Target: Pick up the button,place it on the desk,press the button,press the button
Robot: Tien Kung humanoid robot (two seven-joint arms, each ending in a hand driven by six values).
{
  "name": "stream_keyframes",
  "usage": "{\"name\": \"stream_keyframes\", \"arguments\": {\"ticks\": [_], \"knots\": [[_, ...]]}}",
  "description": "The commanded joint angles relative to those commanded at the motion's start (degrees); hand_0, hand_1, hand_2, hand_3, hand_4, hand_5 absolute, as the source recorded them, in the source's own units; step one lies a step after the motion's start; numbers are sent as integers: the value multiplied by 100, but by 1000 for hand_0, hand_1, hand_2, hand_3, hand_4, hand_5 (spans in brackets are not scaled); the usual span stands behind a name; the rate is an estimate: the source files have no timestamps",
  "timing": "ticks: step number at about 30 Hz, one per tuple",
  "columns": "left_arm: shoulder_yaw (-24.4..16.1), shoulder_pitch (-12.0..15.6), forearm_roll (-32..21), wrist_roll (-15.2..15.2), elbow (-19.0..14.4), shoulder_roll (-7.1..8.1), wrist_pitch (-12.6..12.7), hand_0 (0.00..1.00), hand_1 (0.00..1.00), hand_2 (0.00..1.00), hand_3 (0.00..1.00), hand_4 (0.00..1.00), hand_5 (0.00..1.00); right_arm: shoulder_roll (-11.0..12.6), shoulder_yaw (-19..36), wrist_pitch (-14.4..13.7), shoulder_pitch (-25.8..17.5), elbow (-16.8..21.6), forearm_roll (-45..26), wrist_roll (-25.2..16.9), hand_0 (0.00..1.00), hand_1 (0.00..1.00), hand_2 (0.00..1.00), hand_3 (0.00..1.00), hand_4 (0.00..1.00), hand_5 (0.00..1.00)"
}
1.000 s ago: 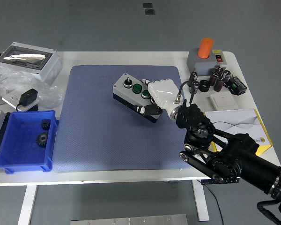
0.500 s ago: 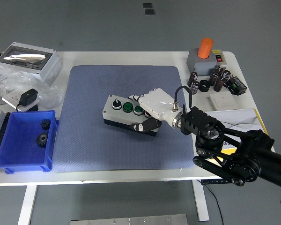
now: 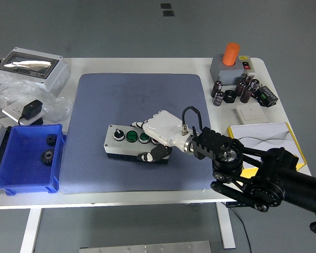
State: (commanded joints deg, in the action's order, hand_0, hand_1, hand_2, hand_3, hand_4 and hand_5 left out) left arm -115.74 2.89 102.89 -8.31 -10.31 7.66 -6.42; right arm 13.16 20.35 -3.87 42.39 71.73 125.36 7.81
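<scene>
A: Gripping the button box (image 3: 132, 143) at its right end, our right hand (image 3: 160, 132) had its white fingers (image 3: 147, 125) curled over the top edge and its thumb (image 3: 157, 153) pressed to the front face, so the hold was firm. The black right arm (image 3: 263, 176) entered from the 4 o'clock corner.

B: We located the box low on the blue mat (image 3: 139, 132), toward 6 o'clock of the mat's centre, lying nearly level. Whether its base fully touched the mat, we could not tell.

A: On its grey top we saw a black knob (image 3: 117, 134) at the 9 o'clock end, then two green buttons (image 3: 131, 136) beside it; another button further right was partly hidden under the hand.

B: We noted the surroundings on the white table (image 3: 73, 66). A blue bin (image 3: 26, 158) holding two dark gears (image 3: 47, 155) stood at 9 o'clock of the mat, just beside its edge. A grey unit with an orange cylinder (image 3: 231, 54) sat at 1 o'clock, with dark capacitors (image 3: 245, 88) near it.

A: We saw no left arm.
</scene>
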Motion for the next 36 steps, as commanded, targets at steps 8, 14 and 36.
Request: {"name": "stream_keyframes", "arguments": {"ticks": [8,14,36], "knots": [[1,-3,2,-2,0,7,1,705,691,681,822,959,845,-58,26,-82,41,-88,19,-115,246,370,385,546,64,2],[15,-19,-5,1,0,13,1,705,691,680,822,960,847,-101,0,-31,79,-175,-46,-154,295,476,492,670,124,2],[54,-26,-19,-40,0,26,-44,705,691,679,818,959,848,-143,-92,-21,158,-257,-172,-265,699,776,818,851,526,13]]}}
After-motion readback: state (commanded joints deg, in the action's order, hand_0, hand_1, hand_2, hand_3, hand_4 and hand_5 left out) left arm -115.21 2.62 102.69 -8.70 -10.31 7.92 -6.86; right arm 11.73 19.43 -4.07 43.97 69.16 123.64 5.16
